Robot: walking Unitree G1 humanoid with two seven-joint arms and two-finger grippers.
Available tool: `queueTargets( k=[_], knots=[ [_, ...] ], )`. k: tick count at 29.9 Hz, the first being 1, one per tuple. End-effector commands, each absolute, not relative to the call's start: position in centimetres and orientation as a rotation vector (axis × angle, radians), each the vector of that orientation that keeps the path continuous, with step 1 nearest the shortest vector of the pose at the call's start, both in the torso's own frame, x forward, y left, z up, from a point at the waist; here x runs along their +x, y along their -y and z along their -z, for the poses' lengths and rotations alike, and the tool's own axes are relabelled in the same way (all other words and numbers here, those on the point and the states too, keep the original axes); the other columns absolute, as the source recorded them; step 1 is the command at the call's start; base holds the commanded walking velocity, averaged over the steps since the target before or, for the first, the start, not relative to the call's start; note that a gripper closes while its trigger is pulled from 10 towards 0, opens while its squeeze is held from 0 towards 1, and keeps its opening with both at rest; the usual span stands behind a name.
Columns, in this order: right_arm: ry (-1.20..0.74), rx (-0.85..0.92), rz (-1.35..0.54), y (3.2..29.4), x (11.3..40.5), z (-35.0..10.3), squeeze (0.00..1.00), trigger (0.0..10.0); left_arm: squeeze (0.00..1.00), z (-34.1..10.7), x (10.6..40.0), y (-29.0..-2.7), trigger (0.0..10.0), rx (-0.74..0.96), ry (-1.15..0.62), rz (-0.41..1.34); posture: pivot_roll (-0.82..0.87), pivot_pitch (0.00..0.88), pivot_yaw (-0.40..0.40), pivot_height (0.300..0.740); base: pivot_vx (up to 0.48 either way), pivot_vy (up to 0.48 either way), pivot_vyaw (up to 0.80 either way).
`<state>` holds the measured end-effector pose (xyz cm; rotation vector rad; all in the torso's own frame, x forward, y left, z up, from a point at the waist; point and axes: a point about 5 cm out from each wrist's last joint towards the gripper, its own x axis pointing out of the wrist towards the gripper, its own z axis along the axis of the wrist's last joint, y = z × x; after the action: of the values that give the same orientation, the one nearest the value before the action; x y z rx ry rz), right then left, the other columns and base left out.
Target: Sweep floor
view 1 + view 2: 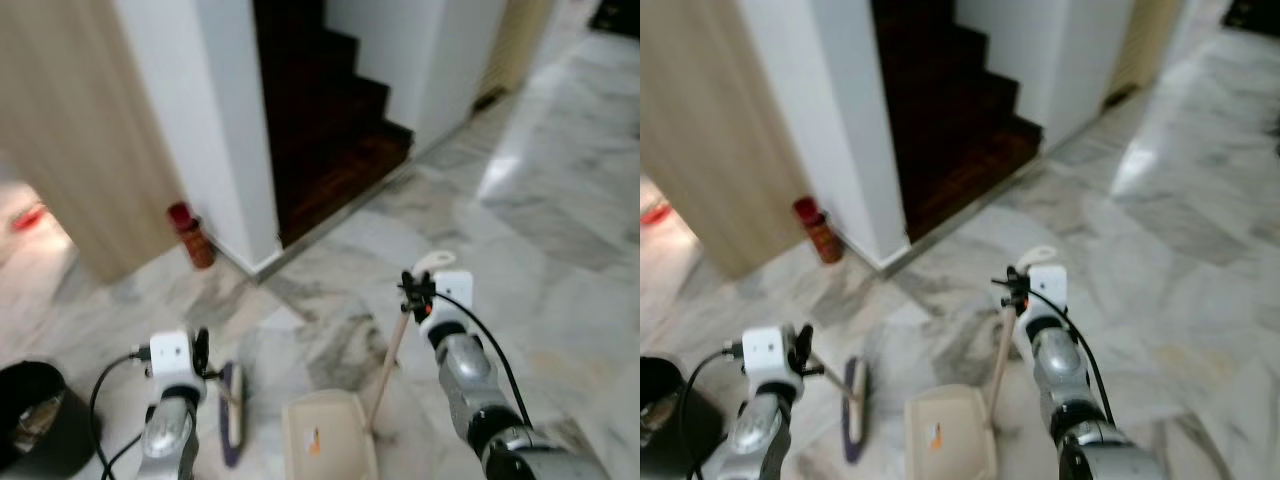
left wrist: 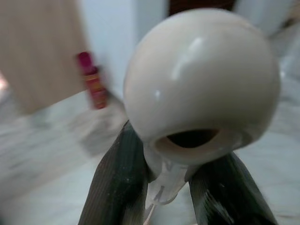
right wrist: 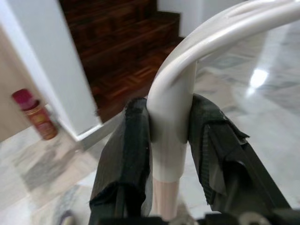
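Observation:
My left gripper (image 1: pixel 200 352) is shut on the broom's handle, low at the left. In the left wrist view its fingers (image 2: pixel 117 187) clamp just under the handle's white rounded end knob (image 2: pixel 201 79). The broom's purple head (image 1: pixel 232 415) rests on the marble floor (image 1: pixel 560 260) just right of that arm. My right gripper (image 1: pixel 415 293) is shut on the dustpan's pole below its white loop (image 1: pixel 435 260). The right wrist view shows that white handle (image 3: pixel 171 108) squeezed between both pads. The beige dustpan (image 1: pixel 328 440) sits flat on the floor between my arms, beside the broom head.
Dark wooden stairs (image 1: pixel 330 110) rise straight ahead behind a white wall corner (image 1: pixel 235 130). A red bottle (image 1: pixel 190 235) stands at the foot of that wall beside a wooden panel (image 1: pixel 80 130). A black bin (image 1: pixel 40 420) stands at the lower left. Open marble floor stretches to the right.

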<state>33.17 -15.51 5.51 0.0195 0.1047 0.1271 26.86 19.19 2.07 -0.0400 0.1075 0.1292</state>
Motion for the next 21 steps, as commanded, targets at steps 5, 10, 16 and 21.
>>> queueTargets(
  k=[5,10,16,21],
  knots=[
    [-0.054,0.012,-0.138,15.1,33.82,-6.65,0.0,10.0,0.0,-1.55,26.53,-18.9,10.0,-0.063,-0.141,-0.122,0.0,0.009,0.019,0.74,0.0,0.0,-0.79],
    [-0.054,0.012,-0.135,15.15,33.84,-6.67,0.0,10.0,0.0,-1.59,26.5,-18.83,10.0,-0.071,-0.141,-0.126,0.0,0.003,0.018,0.74,0.0,0.0,-0.79],
    [-0.059,0.01,-0.131,15.17,33.84,-6.62,0.0,10.0,0.0,-1.84,26.48,-18.72,10.0,-0.079,-0.131,-0.126,-0.01,0.001,0.015,0.74,0.0,0.0,-0.79],
    [-0.061,0.007,-0.133,15.15,33.8,-6.55,0.0,10.0,0.0,-1.96,26.48,-18.59,10.0,-0.084,-0.126,-0.125,-0.01,0.004,0.013,0.74,0.0,0.0,-0.79]
  ],
)
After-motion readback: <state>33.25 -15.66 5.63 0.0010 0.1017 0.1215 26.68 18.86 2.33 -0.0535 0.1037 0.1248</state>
